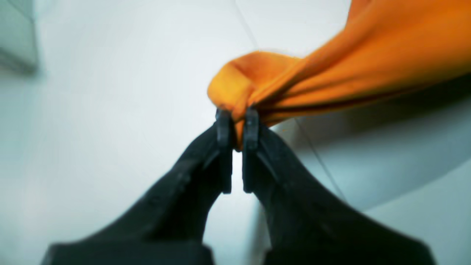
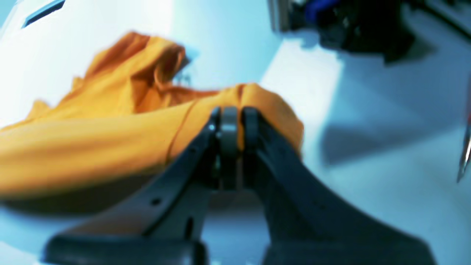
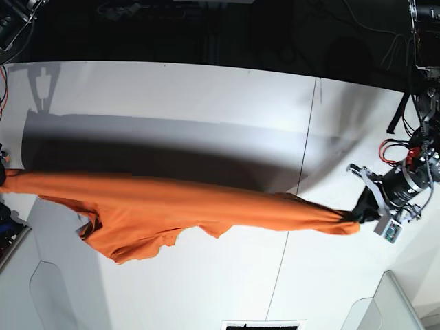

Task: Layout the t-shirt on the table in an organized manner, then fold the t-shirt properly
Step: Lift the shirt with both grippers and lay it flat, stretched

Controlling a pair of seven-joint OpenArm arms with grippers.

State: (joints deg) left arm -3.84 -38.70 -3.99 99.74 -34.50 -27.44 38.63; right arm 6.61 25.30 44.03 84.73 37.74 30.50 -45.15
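Note:
The orange t-shirt [image 3: 172, 203] hangs stretched in a long band above the white table [image 3: 206, 96], with a bunched part sagging at lower left. My left gripper [image 3: 357, 212] holds its right end. In the left wrist view that gripper [image 1: 237, 119] is shut on a pinched fold of the t-shirt [image 1: 368, 62]. The right gripper [image 2: 235, 116] is shut on the t-shirt's [image 2: 92, 140] other end; in the base view that end runs to the left edge, where the arm is cut off.
A thin dark seam [image 3: 302, 158] crosses the table right of centre. Red and black cables [image 3: 405, 148] sit at the right edge. Dark hardware [image 2: 353, 25] stands at the table's far side in the right wrist view. The shirt's broad shadow [image 3: 172, 144] lies behind it.

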